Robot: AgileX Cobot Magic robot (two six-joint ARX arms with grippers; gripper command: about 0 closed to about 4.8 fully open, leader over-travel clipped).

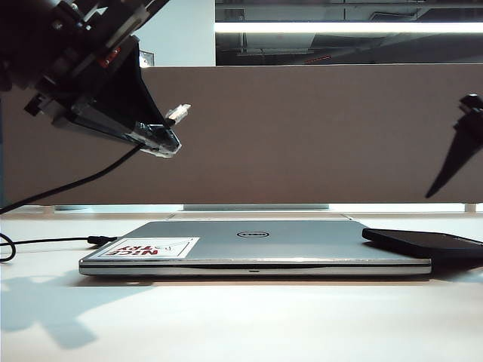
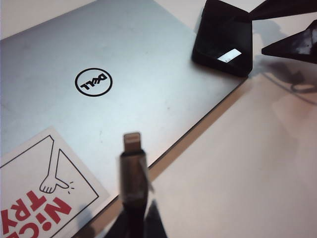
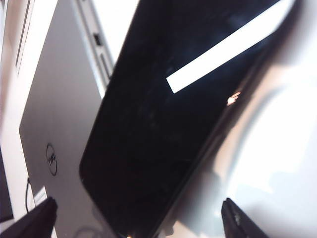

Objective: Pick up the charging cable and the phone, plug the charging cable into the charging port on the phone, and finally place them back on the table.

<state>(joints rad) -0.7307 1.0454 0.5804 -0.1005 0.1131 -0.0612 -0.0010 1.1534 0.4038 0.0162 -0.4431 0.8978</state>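
Left claw [image 1: 167,134]: raised high above the table's left side, clenched on the charging cable [image 2: 132,171], whose silvery plug sticks out past the fingertips.
Charging cable: its black cord droops from the left claw down to the table [image 1: 241,324] and trails off at the left edge.
Right claw [image 3: 138,218]: spread wide and grasping nothing, its two dark fingertips [image 3: 29,220] poised on either side of the phone's near end; in the exterior view only a dark tip shows at the far right.
Phone [image 1: 426,243]: a glossy black slab lying tilted, one end propped on the corner of the laptop [image 1: 256,245], screen reflecting a ceiling light.
Laptop: silver, closed, flat on the table, with a red-lettered sticker [image 1: 147,248] on its lid.
Backdrop: a grey-brown divider panel [image 1: 317,136] behind the table.
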